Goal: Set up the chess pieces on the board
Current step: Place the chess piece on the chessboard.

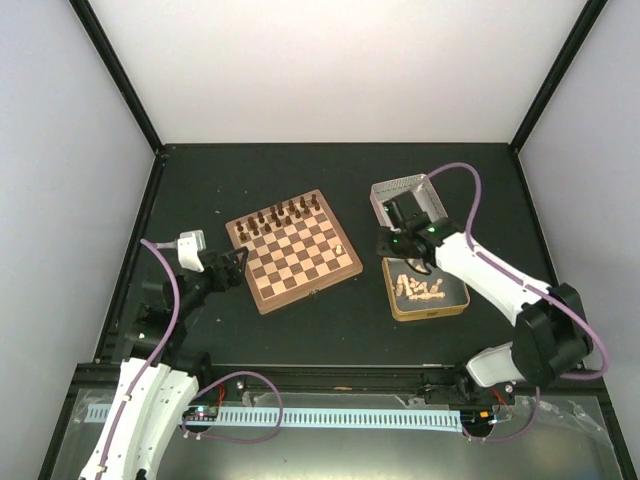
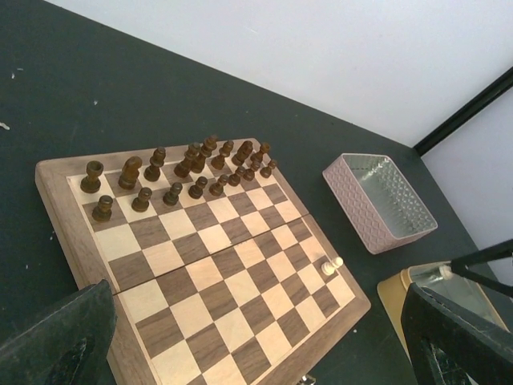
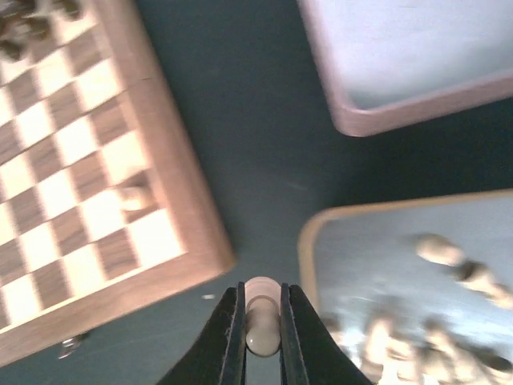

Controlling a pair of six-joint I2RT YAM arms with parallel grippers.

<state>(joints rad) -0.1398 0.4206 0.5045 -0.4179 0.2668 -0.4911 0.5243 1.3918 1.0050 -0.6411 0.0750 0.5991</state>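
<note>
The checkered wooden board [image 1: 293, 250] [image 2: 208, 265] [image 3: 76, 176] lies left of centre. Dark pieces [image 1: 278, 217] [image 2: 184, 172] fill its far rows. One pale chess piece [image 1: 340, 249] [image 2: 331, 265] [image 3: 135, 197] stands upright near the board's right edge. More pale pieces [image 1: 420, 289] [image 3: 449, 265] lie heaped in the gold tin [image 1: 427, 290]. My right gripper [image 1: 402, 245] [image 3: 262, 321] hangs over the dark table between board and tin, shut on a pale chess piece [image 3: 262, 317]. My left gripper [image 1: 232, 262] [image 2: 256, 337] stands wide open at the board's left edge, holding nothing.
A pinkish-silver tin lid [image 1: 405, 202] [image 2: 380, 200] [image 3: 409, 64] sits behind the gold tin [image 3: 309, 241], just beyond my right gripper. Black frame posts and white walls close the table at the back and sides.
</note>
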